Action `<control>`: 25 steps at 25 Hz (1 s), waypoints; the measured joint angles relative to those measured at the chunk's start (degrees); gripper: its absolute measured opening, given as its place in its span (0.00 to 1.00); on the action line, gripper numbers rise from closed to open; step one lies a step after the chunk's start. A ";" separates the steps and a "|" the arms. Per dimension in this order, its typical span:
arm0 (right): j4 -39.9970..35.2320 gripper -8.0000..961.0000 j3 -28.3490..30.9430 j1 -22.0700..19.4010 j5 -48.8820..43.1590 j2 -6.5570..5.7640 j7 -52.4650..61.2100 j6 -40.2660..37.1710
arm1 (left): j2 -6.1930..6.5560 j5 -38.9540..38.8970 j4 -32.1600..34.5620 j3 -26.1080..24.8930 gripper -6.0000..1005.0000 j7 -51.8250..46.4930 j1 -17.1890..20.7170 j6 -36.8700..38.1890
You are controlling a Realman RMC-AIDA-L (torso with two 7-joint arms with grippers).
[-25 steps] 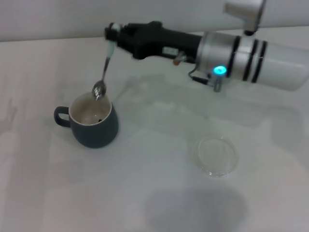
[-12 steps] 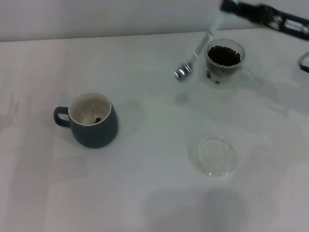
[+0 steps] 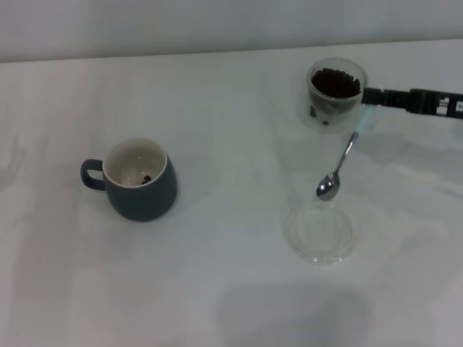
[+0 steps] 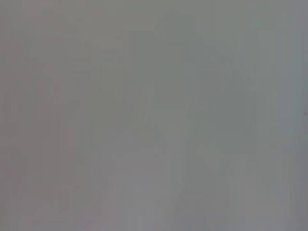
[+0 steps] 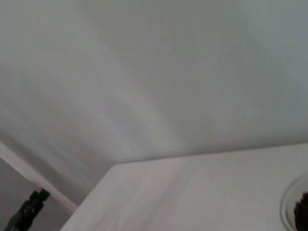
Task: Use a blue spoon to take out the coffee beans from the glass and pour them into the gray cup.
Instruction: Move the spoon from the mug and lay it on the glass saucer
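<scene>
One right gripper (image 3: 370,97) mostly cut off, blue spoon (image 3: 338,168) handle blurred

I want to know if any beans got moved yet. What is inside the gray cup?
In the head view the gray cup holds a couple of dark coffee beans on its cream bottom. The near wall hides part of the inside, so more may be there.

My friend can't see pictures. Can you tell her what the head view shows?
The right end effector holds a spoon hanging above a clear saucer, beside a glass of coffee beans. To the left, a gray cup holds a few beans on a white table.
</scene>
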 joint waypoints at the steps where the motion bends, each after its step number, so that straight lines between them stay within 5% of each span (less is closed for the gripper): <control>1: 0.04 0.16 -0.01 -0.33 -0.38 0.09 0.10 -0.07 | 0.01 0.00 -0.02 0.00 0.89 0.03 -0.14 -0.01; 11: 0.07 0.16 -0.11 -0.88 -6.47 2.69 0.11 -2.47 | 0.01 0.02 -0.05 0.00 0.89 0.08 -0.85 -0.07; 25: 0.78 0.16 0.07 -1.67 -8.14 4.62 0.17 -4.05 | 0.01 0.01 -0.03 0.00 0.89 0.08 -0.71 -0.07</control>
